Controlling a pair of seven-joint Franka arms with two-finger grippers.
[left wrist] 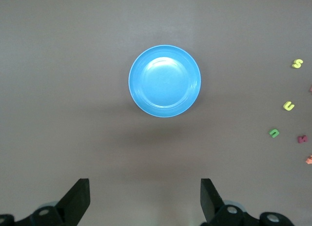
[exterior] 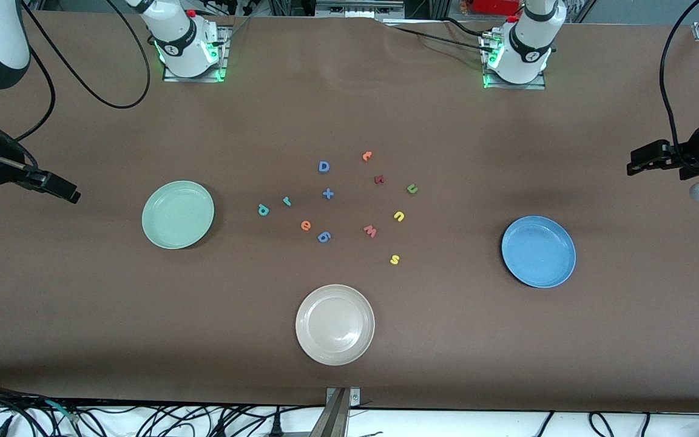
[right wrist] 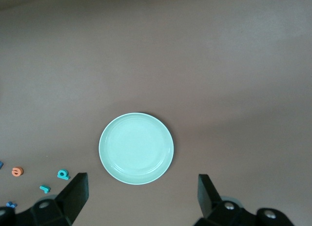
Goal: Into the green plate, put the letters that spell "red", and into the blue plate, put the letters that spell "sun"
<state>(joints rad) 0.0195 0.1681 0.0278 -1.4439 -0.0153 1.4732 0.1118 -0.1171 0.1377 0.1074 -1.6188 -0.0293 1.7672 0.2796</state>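
Both my pincers, left (exterior: 631, 167) and right (exterior: 73, 195), gape empty off the bench ends, keeping letters unobstructed, plates bare

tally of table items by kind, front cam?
Round shallow-rimmed plates: 3 (pale green, bright blue, beige-white)
Small foam characters, loose on the brown table between the plates: 12
Total: 15
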